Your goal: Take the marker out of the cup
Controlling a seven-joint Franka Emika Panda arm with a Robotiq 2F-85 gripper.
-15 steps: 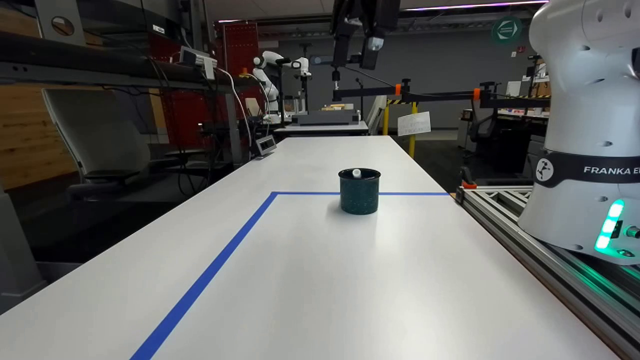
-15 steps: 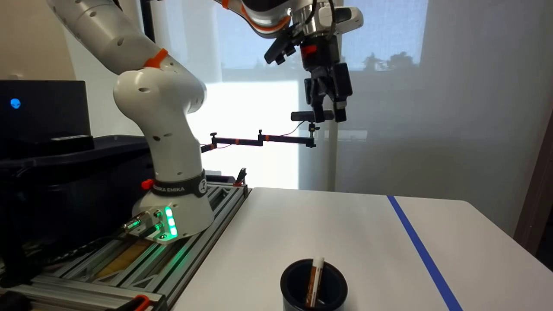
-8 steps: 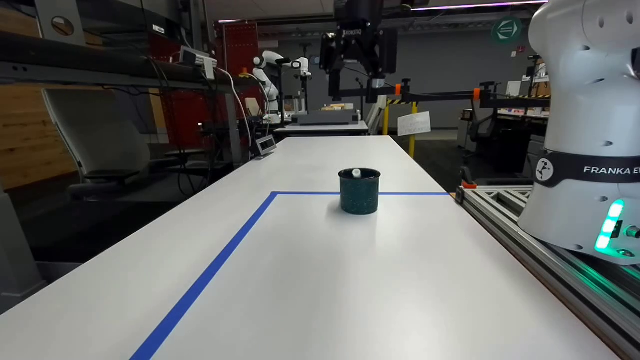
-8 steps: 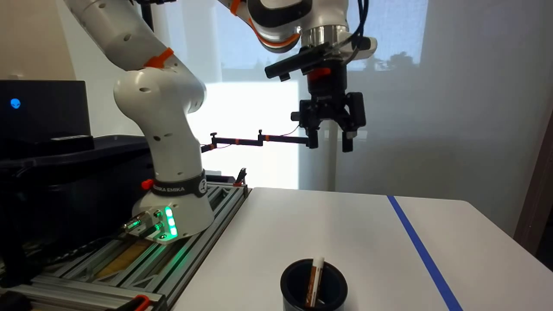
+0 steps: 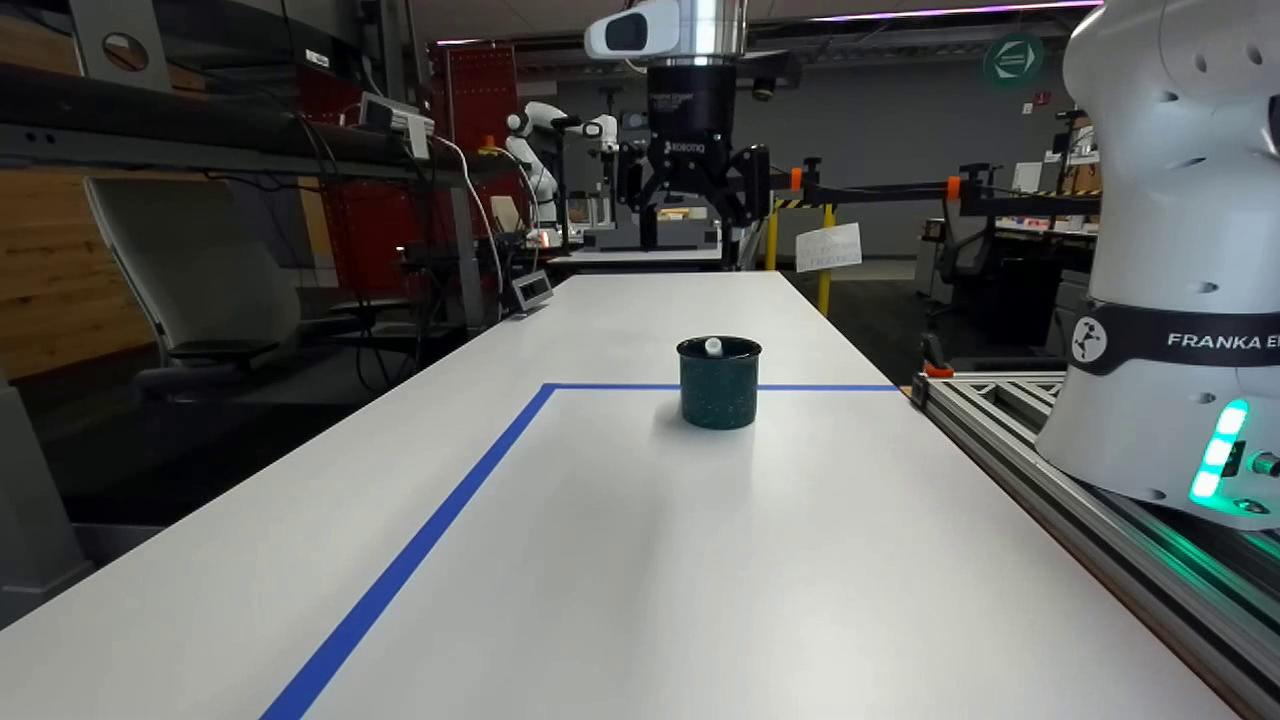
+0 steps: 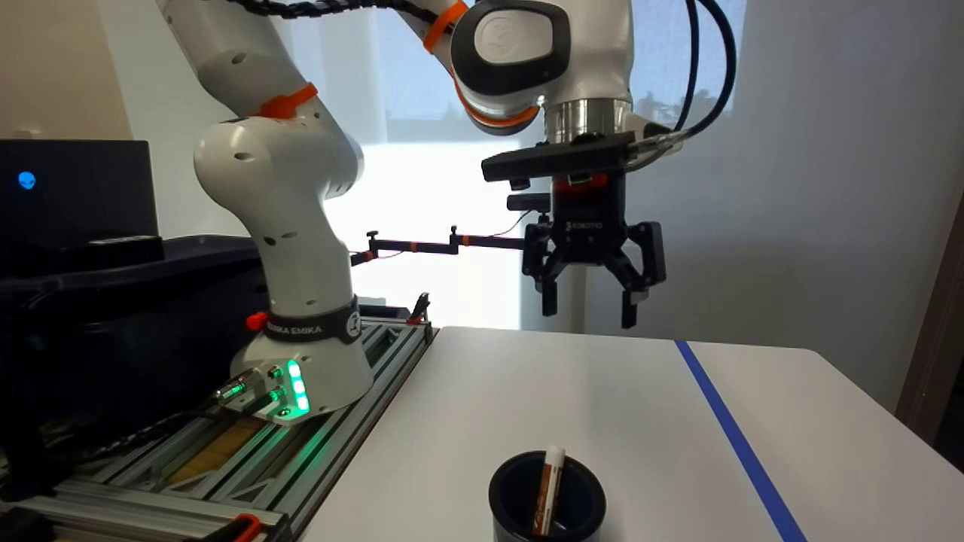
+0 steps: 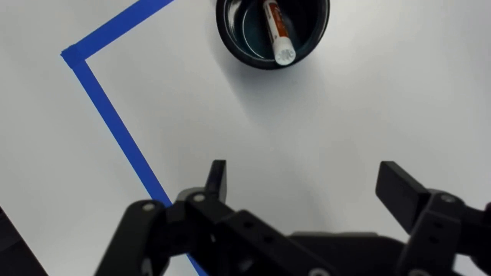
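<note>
White jointed Panda arm (image 6: pixel 279 173) stands by a long edge of the white worktop (image 5: pixel 600 560), bent over w/ black two-finger gripper (image 6: pixel 589 316) hanging straight down, jaws wide apart. Slim red-brown, white-ended marker (image 6: pixel 548 493) leans inside dark teal-green cylindrical cup (image 5: pixel 719 395), nearer arm-side edge than opp. Lettering: "FRANKA EMIKA" on black base band (image 6: pixel 320 325), "ROBOTIQ" on gripper; hung white paper sheet (image 5: pixel 828 248) illegible.

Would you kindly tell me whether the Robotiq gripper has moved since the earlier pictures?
Yes, downward: in an exterior view, the Robotiq gripper now hangs lower in the picture, closer to the far edge of the white tabletop.
</note>
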